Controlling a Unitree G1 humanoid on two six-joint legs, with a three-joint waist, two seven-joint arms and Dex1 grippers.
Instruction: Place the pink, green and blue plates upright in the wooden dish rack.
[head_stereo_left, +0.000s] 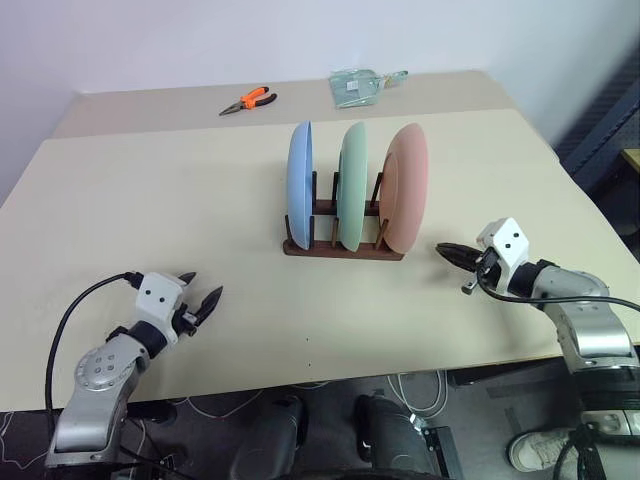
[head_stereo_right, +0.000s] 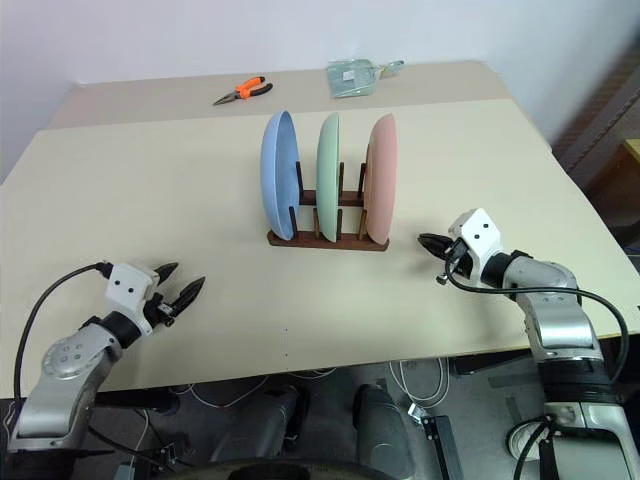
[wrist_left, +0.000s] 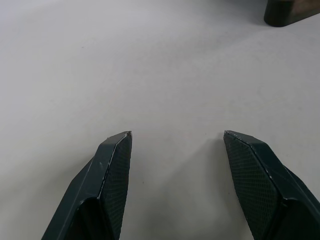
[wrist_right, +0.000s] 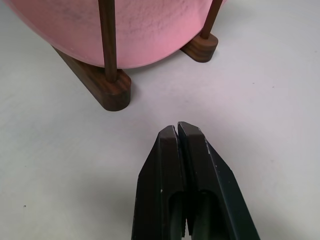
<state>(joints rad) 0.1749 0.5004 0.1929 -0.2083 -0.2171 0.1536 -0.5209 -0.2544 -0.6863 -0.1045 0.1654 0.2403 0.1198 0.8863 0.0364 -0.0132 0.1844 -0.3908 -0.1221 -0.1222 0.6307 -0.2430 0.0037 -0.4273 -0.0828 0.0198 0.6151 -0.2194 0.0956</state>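
Plates stand upright in the wooden dish rack (head_stereo_left: 343, 247), just ahead of the right gripper (head_stereo_left: 447, 251), whose two black fingers are pressed together on nothing. Its tip hovers low over the table (head_stereo_left: 150, 200), close to the rack's near end but apart from it, with a strip of bare tabletop between them. Nearest that gripper is the pink plate (head_stereo_left: 407, 188); beyond it come the green plate (head_stereo_left: 352, 186) and then the blue plate (head_stereo_left: 299, 183), each on edge between thin upright pegs. In the right wrist view the pink plate's matte rim bulges past two dark pegs, and the rack's rounded brown bar ends rest flat on the table.

The left gripper (head_stereo_left: 201, 297) sits near the table's front edge, jaws parted and empty, its textured fingers (wrist_left: 112, 172) tapering to blunt points. The rack lies well ahead of it and off to its right, across a broad stretch of smooth, pale tabletop. Behind both grippers the front edge drops away.

Far past the rack, near the back edge, lie orange-handled pliers (head_stereo_left: 248, 100) and a clear plastic bag (head_stereo_left: 357, 85).
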